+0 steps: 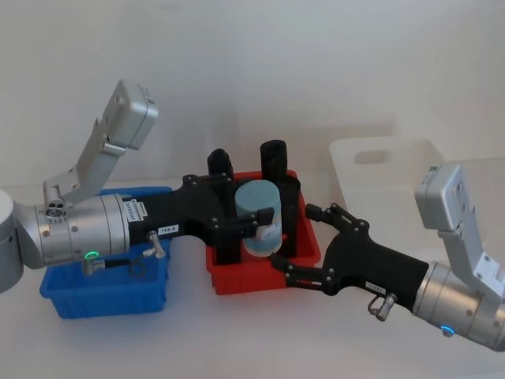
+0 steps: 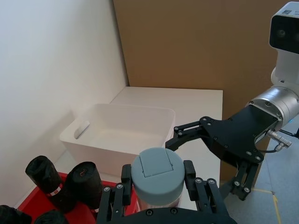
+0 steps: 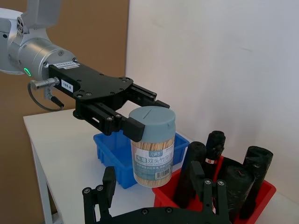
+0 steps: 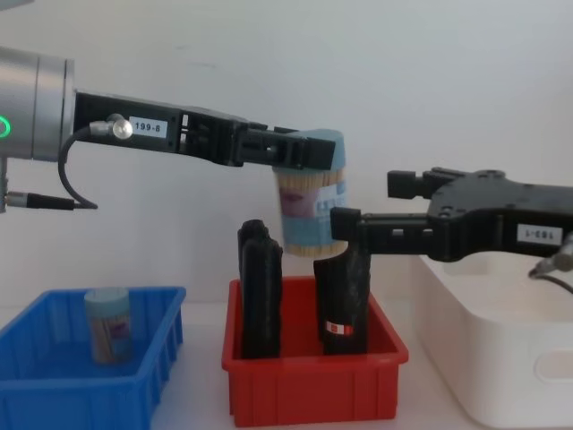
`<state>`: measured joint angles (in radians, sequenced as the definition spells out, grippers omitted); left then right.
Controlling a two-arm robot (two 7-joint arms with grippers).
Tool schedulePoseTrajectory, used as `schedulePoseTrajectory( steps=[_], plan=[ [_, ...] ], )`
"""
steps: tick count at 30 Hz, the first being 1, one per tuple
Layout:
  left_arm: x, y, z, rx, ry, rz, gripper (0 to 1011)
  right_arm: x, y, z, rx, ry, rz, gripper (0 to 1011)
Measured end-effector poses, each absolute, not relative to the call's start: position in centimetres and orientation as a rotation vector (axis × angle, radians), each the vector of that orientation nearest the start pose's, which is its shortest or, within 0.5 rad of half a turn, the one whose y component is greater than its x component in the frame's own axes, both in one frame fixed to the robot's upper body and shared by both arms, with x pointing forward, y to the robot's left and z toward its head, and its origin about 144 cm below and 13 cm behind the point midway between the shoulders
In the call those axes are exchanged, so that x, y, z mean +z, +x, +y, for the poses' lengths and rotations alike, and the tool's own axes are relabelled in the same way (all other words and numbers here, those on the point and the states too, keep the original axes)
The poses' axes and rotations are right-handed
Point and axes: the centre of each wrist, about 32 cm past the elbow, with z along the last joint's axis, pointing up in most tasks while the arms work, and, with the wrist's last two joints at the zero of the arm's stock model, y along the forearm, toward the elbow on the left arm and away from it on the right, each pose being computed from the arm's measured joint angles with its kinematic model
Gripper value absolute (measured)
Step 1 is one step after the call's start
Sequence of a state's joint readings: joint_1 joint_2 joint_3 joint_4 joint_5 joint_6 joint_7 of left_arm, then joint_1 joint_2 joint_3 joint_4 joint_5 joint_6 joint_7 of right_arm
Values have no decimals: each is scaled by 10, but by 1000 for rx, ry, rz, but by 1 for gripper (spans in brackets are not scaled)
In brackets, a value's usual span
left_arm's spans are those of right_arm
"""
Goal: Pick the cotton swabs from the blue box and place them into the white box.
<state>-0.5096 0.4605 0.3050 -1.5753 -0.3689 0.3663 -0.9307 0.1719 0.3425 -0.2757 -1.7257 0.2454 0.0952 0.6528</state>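
White bench (image 1: 237, 339) against a pale wall, seen from the head: the blue box (image 1: 102, 294) sits on the left, a red bin (image 1: 260, 278) with black rolls (image 1: 274, 158) in the middle, and the white box (image 1: 387, 158) on the right. The left tool (image 1: 246, 204) reaches across over the red bin, clamped on a cotton swab jar (image 1: 265, 237). The right tool (image 1: 298, 238) is just beside that jar on its right, jaws apart.

From the left wrist, the jar's grey-blue lid (image 2: 157, 175) sits between the left tool's fingers (image 2: 126, 179), with the white box (image 2: 117, 135) beyond it and the right tool spread open nearby.

From the right wrist, the left tool grips the jar (image 3: 153, 154) at its lid. The jar hangs upright, clear of the bench, with the blue box (image 3: 114, 156) behind it and the red bin (image 3: 264, 191) beside it.

From the chest, the held jar (image 4: 312, 210) hangs above the red bin (image 4: 313, 376). The right tool (image 4: 372, 204) is open at the jar's right side; whether it touches cannot be told. A second jar (image 4: 109, 324) stands in the blue box (image 4: 54, 390). The white box (image 4: 501, 358) stands at the right.
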Motion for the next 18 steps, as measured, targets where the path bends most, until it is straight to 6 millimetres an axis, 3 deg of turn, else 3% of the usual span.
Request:
schedulePoseTrajectory(
  steps=[18],
  plan=[
    [1320,557,272,422,184,-86,669,1228,514,-215,-571,-68,-155,1001]
  ],
)
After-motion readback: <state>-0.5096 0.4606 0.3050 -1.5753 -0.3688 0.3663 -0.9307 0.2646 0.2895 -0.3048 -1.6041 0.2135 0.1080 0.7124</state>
